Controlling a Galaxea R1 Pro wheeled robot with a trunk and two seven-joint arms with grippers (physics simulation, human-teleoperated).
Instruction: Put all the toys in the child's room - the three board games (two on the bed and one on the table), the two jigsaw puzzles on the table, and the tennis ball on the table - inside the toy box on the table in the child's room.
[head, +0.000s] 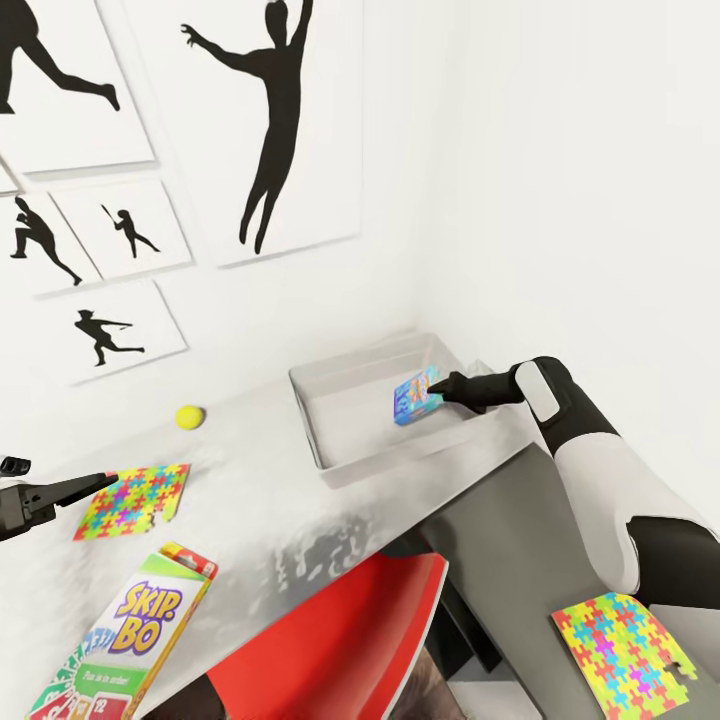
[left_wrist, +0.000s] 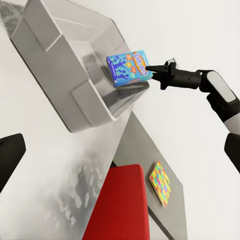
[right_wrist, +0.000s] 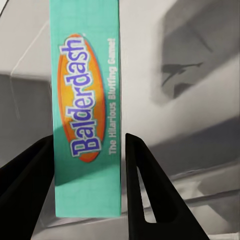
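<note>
balderdash box in right gripper over toy box

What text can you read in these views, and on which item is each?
"Balderdash" and "The Hilarious Bluffing Game!": on the Balderdash box held by the right gripper over the toy box.
"SKIP-BO": on the Skip-Bo box; its smaller print is too blurred to read.

Right gripper: two black fingers flanked a teal cardboard Balderdash game box, edge-on, above the pale grey toy box floor.
</note>
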